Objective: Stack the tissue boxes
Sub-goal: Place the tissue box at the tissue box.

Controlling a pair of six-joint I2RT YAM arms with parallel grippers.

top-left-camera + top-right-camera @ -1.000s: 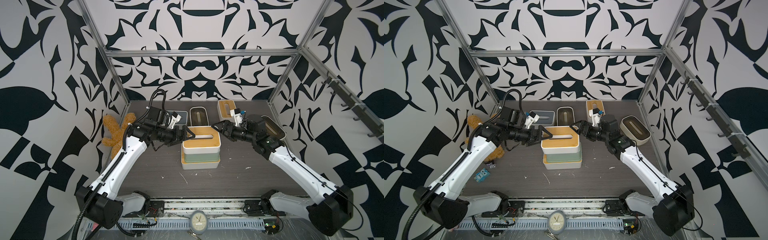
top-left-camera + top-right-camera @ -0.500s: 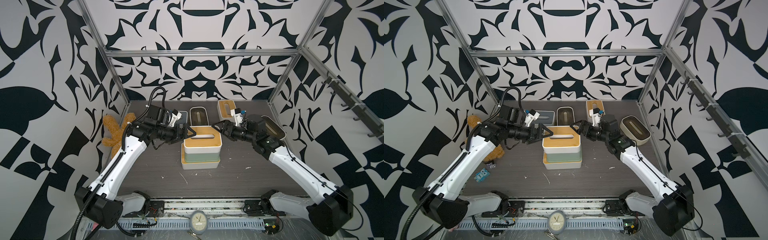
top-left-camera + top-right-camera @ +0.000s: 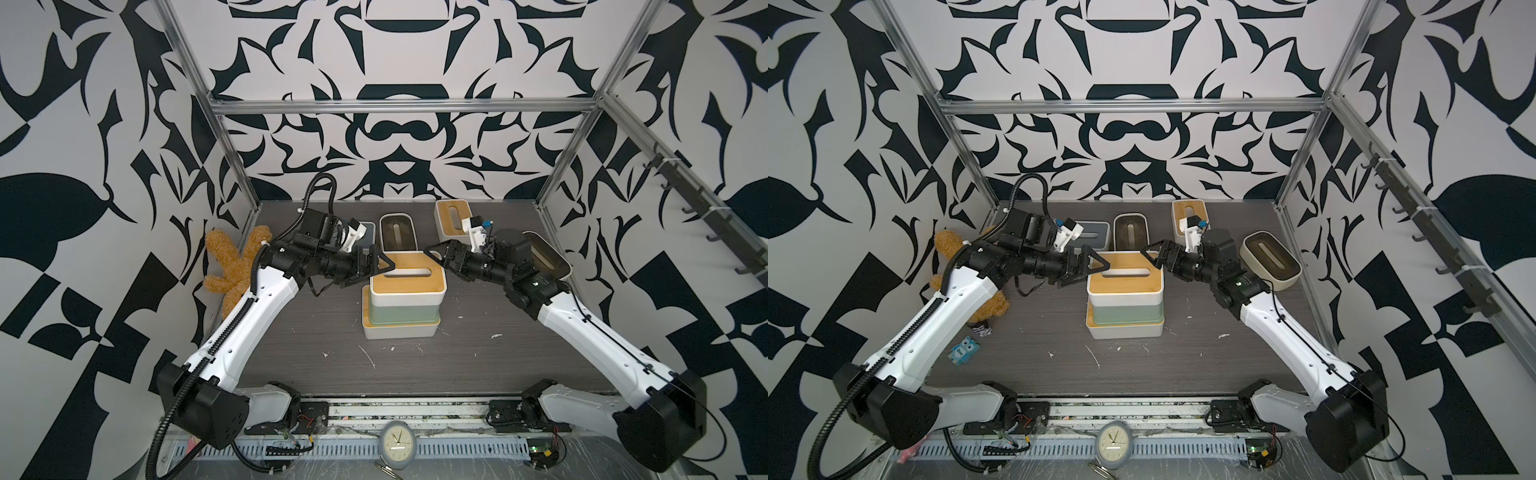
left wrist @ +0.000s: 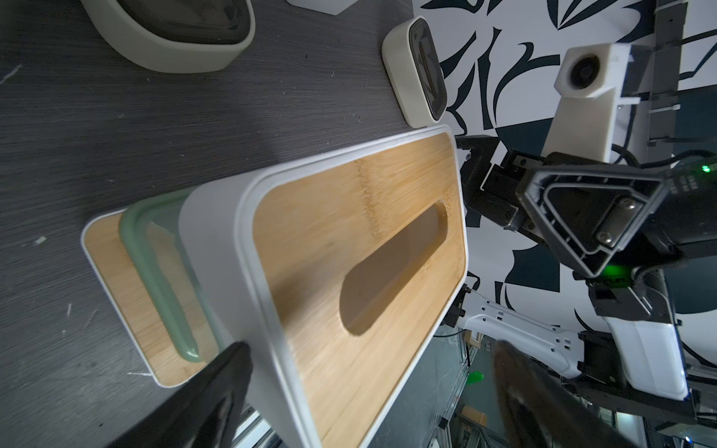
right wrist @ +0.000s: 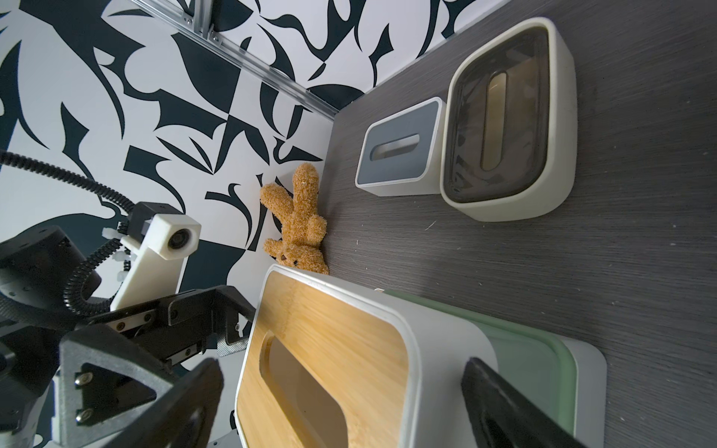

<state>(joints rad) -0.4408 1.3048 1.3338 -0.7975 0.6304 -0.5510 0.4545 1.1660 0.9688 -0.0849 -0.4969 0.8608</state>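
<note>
Mid-table stands a stack of tissue boxes: a white bamboo-lidded box at the bottom, a mint green box on it, and a second white bamboo-lidded box on top. My left gripper is open and straddles the top box's left end. My right gripper is open astride its right end. Neither clamps it. At the back are a grey-lidded box, a cream dark-lidded box and a third bamboo-lidded box. Another cream box sits far right.
A brown plush bunny leans on the left wall. A small blue toy lies near the left arm. A clock sits at the front rail. Patterned walls enclose the table; a hook rail runs along the right wall.
The left gripper has edged slightly right, still over the top box's left end. The right gripper and the stack have barely moved. Both stay open.
</note>
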